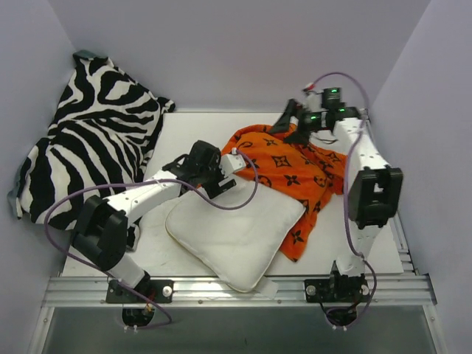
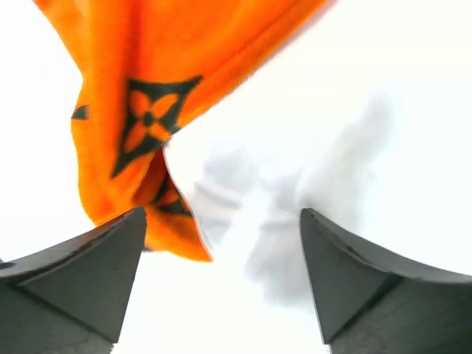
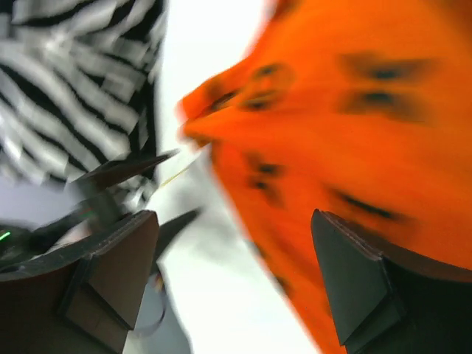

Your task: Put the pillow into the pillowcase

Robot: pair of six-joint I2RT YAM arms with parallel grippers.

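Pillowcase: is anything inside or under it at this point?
The pillow lies almost wholly outside the pillowcase, meeting its near edge. Whether a corner is tucked inside, the crumpled fabric hides.

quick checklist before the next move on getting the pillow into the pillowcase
1. Left gripper open, nothing clamped: ok.
2. Right gripper open, nothing clamped: ok.
3. Pillow inside the pillowcase: not ok, most of it lies bare in front of the orange cloth.
4. Pillowcase mouth located and spread: cannot tell, the cloth is crumpled.
5. Right wrist view sharp enough to aim: not ok, it is blurred.
6. Zebra cloth out of the way: ok, it is piled at the far left.
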